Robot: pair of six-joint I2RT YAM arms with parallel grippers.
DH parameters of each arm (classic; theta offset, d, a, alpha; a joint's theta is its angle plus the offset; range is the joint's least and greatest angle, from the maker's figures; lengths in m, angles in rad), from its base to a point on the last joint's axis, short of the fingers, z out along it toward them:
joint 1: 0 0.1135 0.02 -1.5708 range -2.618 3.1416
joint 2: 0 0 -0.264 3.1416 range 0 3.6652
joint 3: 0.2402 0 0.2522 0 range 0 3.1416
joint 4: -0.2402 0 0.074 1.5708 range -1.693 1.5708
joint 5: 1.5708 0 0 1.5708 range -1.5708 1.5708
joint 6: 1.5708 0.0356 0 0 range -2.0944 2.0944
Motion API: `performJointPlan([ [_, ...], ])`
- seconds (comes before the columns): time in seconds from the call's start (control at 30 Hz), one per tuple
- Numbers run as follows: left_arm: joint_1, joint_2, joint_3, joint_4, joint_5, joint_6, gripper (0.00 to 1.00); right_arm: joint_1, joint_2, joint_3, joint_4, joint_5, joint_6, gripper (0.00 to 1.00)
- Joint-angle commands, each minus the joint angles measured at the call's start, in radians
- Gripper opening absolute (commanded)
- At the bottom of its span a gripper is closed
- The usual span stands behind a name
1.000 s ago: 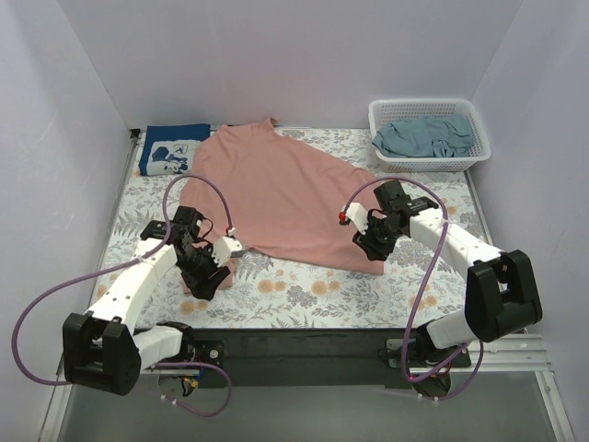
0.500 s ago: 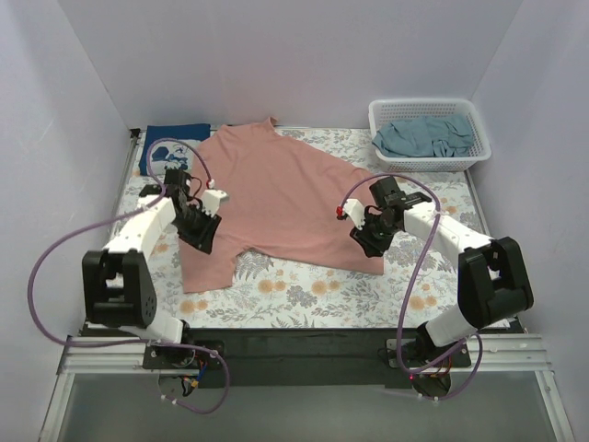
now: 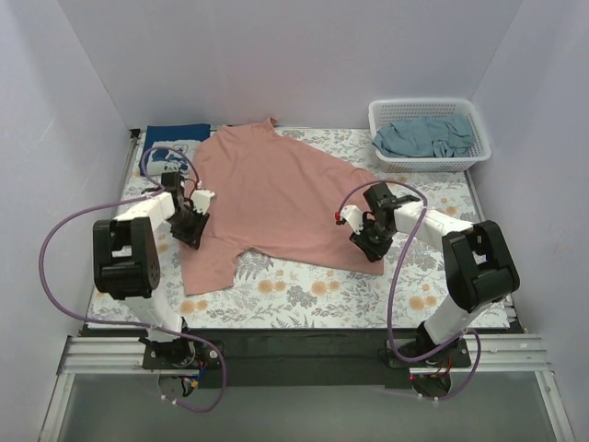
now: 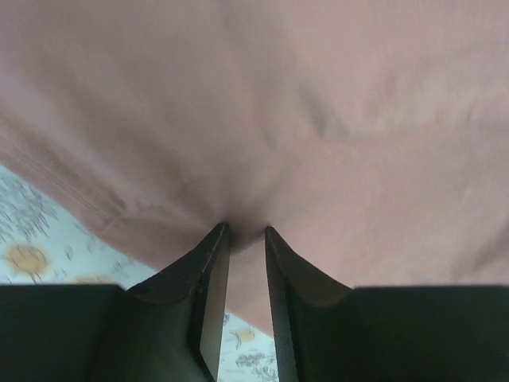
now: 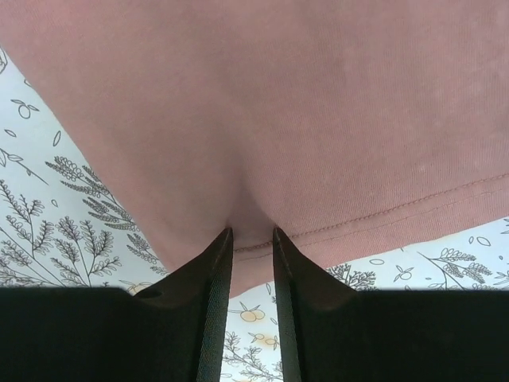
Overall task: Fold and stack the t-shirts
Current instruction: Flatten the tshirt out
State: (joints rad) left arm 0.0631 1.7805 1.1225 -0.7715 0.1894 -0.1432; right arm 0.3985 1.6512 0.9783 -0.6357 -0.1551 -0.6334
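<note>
Floral-patterned table cloth (image 3: pixel 304 295) is noted over the whole work surface, enclosed by plain pale walls. At its centre the dusty-pink t-shirt (image 3: pixel 276 193) is spread mostly flat, collar toward the left. The fabric is judged light, limp and easily wrinkled. No shape will be kept where it is unsupported, so it is best taken by a pinched fold at hem or side edge, at two points at once. The left gripper (image 4: pixel 245 235) is part open just over the pink cloth at the shirt's left edge. The right gripper (image 5: pixel 251 232) is likewise part open over the cloth just inside the stitched hem at the near-right corner. Slippage is considered possible with a shallow bite. The navy t-shirt (image 3: pixel 175 147) is seen folded at the far-left corner. The grey-teal t-shirt (image 3: pixel 425 136) lies crumpled in the white lattice basket (image 3: pixel 423 103), not yet folded.
</note>
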Motion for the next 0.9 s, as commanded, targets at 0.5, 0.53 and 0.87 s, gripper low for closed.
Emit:
performJointPlan([
  [0.5, 0.001, -0.445, -0.138, -0.292, 0.197, 0.119, 0.19, 0.043, -0.245, 0.031, -0.240, -0.073, -0.115, 0.32],
  [0.53, 0.001, -0.410, -0.075, -0.235, 0.194, 0.081, 0.21, 0.042, -0.185, 0.049, -0.231, -0.072, -0.105, 0.32],
  [0.87, 0.007, -0.121, -0.019, -0.025, 0.079, -0.047, 0.26, 0.026, -0.037, 0.060, -0.137, -0.035, -0.040, 0.34],
])
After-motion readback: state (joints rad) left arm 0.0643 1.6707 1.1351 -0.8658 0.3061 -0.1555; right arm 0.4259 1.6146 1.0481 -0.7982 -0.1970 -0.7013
